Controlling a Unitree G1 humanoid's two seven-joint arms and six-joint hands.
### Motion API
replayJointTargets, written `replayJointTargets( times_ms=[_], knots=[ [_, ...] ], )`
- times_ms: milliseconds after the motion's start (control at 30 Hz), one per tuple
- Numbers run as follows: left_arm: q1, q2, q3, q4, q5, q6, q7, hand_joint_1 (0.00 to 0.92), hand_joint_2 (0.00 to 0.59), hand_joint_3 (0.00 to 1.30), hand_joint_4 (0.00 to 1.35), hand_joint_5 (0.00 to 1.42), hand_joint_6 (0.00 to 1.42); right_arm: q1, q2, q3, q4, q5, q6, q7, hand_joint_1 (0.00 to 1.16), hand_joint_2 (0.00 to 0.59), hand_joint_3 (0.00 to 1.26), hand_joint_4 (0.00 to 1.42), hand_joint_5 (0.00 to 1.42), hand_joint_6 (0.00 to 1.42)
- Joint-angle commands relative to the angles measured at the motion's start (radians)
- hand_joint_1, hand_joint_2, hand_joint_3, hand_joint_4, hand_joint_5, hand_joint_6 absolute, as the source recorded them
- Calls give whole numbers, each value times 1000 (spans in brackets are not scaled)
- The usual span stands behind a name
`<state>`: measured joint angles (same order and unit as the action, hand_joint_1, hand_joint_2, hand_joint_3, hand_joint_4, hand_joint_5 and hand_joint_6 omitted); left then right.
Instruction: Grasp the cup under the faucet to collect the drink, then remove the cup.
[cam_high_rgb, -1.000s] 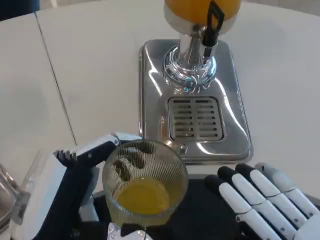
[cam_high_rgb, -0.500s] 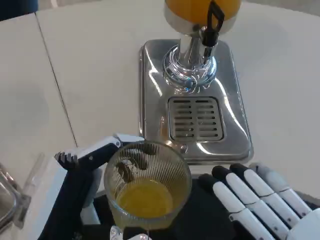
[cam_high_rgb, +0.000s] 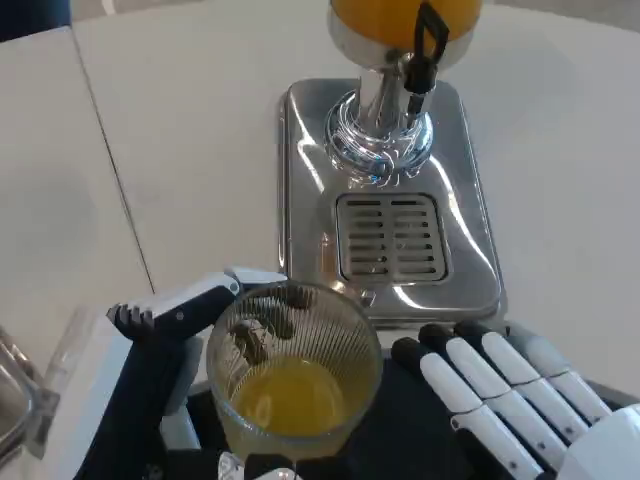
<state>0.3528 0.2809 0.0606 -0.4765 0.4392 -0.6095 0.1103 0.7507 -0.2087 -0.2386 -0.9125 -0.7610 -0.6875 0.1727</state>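
White table (cam_high_rgb: 200, 130), dispenser (cam_high_rgb: 395, 150) behind. Left hand (cam_high_rgb: 165, 350) grips ribbed cup (cam_high_rgb: 293, 370) of juice by the wall; probably fragile, sloshy. Right hand (cam_high_rgb: 510, 400) flat, holding nothing.

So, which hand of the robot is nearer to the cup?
Left. The left hand holds the cup from its left side; the right hand lies apart, to its right.

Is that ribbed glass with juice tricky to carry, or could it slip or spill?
The cup looks like smooth, rigid clear glass or plastic, so probably slippery, though its ribs may help the left hand grip. It's under half full of juice, so spilling seems unlikely unless tilted.
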Motion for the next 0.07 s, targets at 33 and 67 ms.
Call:
replayJointTargets(
  times_ms=[33,67],
  knots=[
    [-3,-11,1,-8,-19,-25,-5,710,0,1145,1093,1380,1424,-8,-3,10,11,-15,9,5,127,586,11,0,0,0],
    [-7,-12,2,-8,-20,-23,-5,710,0,1144,1091,1380,1424,-10,-3,13,13,-16,11,5,127,586,12,0,0,0]
  ],
)
